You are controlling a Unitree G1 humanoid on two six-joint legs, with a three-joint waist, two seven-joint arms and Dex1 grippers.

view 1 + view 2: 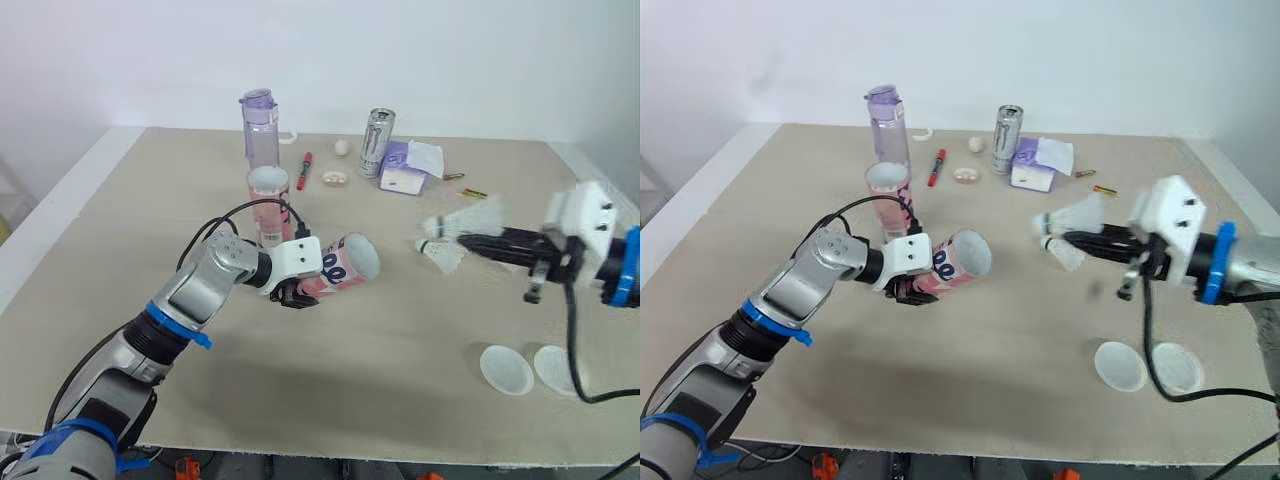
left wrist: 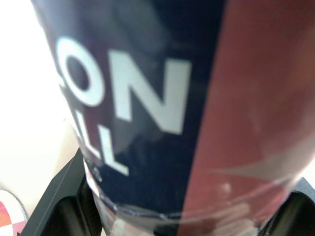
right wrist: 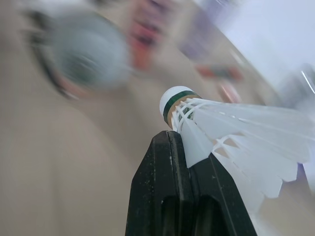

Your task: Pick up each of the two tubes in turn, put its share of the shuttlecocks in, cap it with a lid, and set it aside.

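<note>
From the head we see the task near its start: the left gripper (image 1: 300,290) clamps one tube (image 1: 345,265) over the table (image 1: 300,400), its long axis tipped almost level and its open mouth facing the right gripper (image 1: 470,243). The second tube (image 1: 268,195) stands upright behind it and both lids (image 1: 505,369) lie loose, so we judge neither tube capped. The left wrist view shows that tube's printed wall pinched between the fingers (image 2: 59,201). In the right wrist view the fingers are closed on the feathers of a shuttlecock (image 3: 236,132), its cork leading toward the blurred tube mouth.
</note>
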